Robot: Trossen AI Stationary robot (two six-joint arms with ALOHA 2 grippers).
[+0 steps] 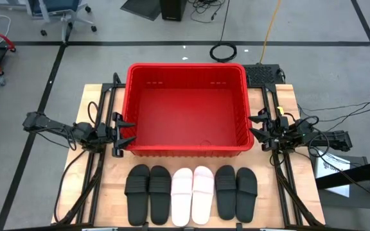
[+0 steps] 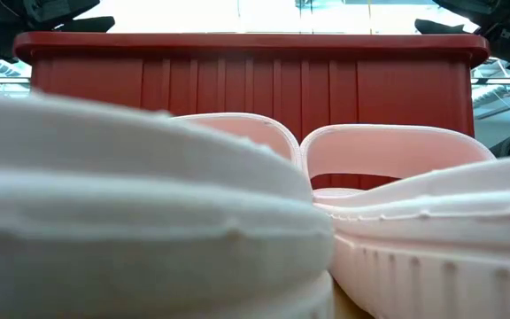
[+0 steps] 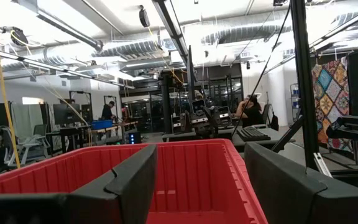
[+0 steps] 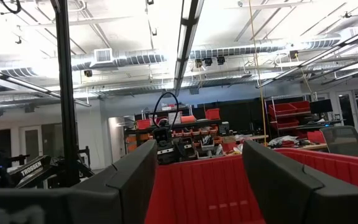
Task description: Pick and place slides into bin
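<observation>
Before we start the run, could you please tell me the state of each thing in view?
bin: upright, nothing inside
black slides: four, flat on the table, outside the bin
pale slides: two, side by side, between the black pairs
left claw: open, holding nothing
right claw: open, holding nothing

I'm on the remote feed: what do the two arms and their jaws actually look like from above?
Both arms are dark, slim and jointed. The left gripper and right gripper each end in two pointed black fingers. Loose black cables loop along both arms. The right arm carries a small yellow tag near its wrist. In the wrist views the fingers are matte black, angular wedges.
</observation>
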